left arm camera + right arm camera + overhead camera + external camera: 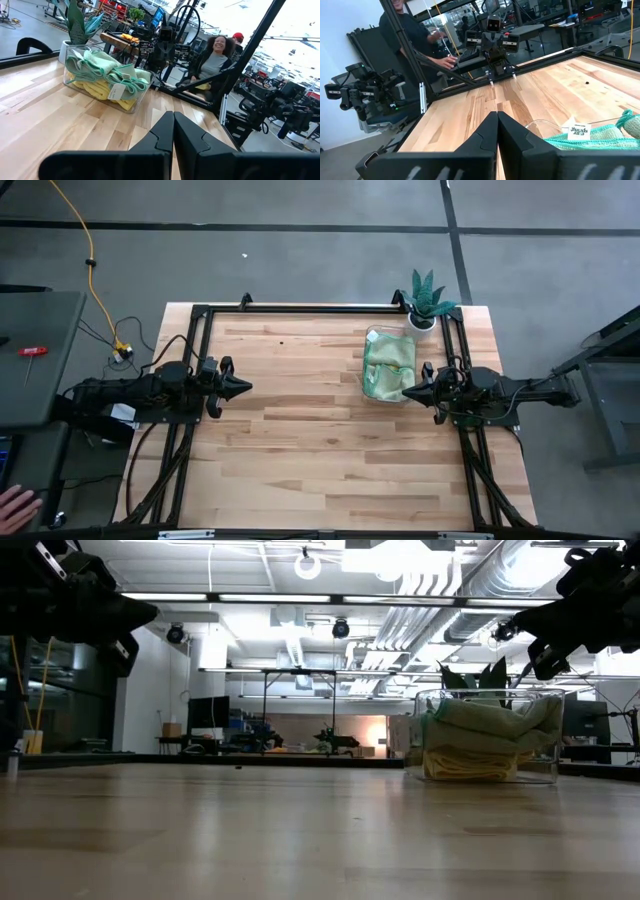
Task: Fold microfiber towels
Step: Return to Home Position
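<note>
Two closed, empty hands: my left hand [240, 388] hangs above the pale wooden bench [300, 465], and my right hand [408, 392] is just beside the clear plastic bin [365, 350]. The bin holds the folded sage-green and yellow microfiber towels [390, 370], stowed because, I judge, they are finished.

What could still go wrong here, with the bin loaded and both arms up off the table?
1. The right gripper, shut, hangs right at the edge of the transparent bin. A sideways swing could knock the bin, perhaps into the potted plant close by.
2. The green towels fill the bin to about its rim over the yellow towels, so the top one could slump over the side.
The left gripper, shut, waits across the table.
</note>
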